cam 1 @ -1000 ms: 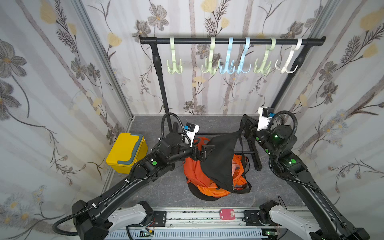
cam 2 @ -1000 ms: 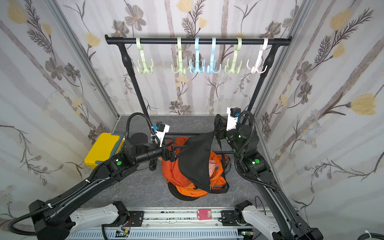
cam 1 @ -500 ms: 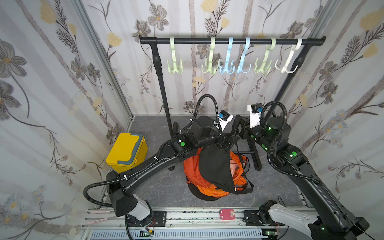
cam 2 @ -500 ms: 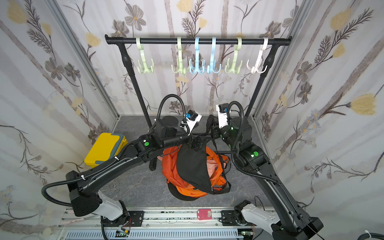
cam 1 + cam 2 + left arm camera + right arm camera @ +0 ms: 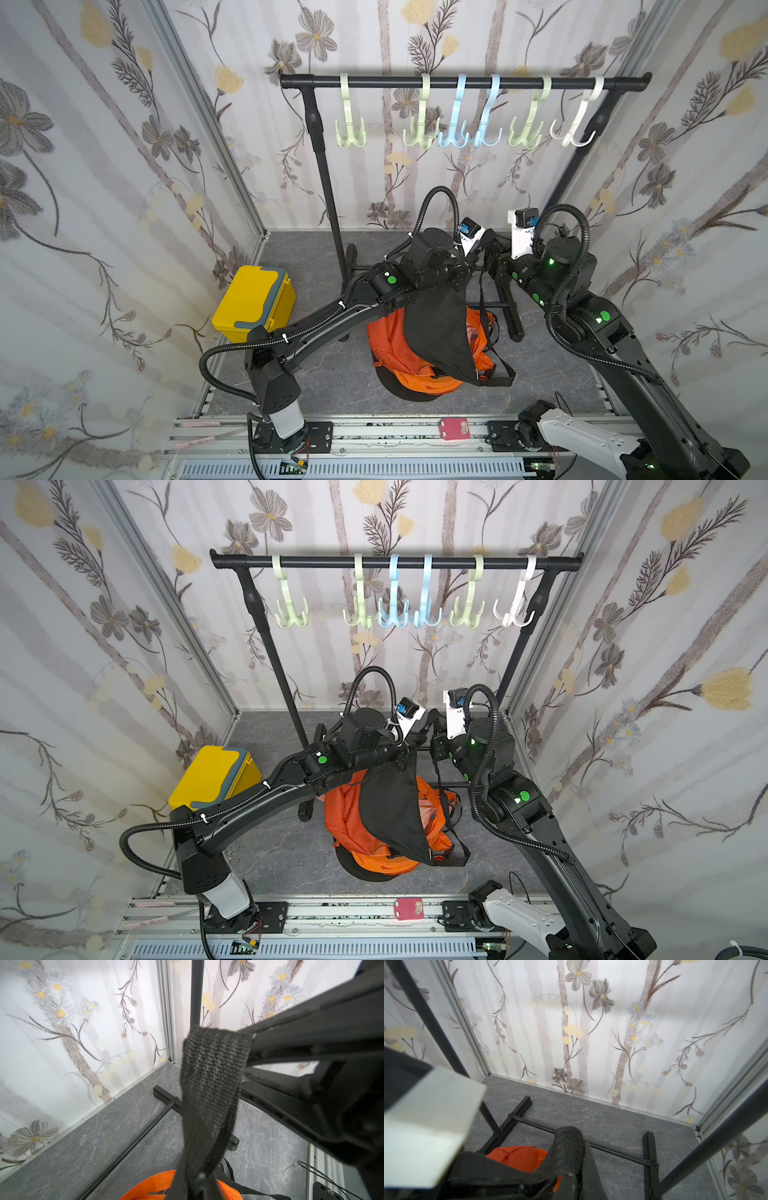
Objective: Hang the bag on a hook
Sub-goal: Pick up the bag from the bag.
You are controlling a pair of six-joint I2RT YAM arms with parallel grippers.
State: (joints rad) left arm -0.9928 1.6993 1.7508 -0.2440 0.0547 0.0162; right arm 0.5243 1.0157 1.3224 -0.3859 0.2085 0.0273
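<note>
The orange bag with a black flap rests on the grey floor below the rack, its top pulled up by a black webbing strap. My left gripper and right gripper meet above the bag, both shut on that strap. The left wrist view shows the strap rising from my left gripper to the right one's black fingers. Seen from the right wrist, the strap loop stands up from my right gripper. Several hooks, such as a green hook and a white hook, hang from the black rail, high above both grippers.
A yellow box with a grey lid band sits at the left wall. The rack's black uprights and floor feet stand just behind and beside the bag. A small red piece lies on the front mounting rail. Flowered walls close three sides.
My left arm swung from the bag's left side up to the strap beside the right gripper and shut on it. The right gripper kept its hold, shifting slightly toward the left one.
</note>
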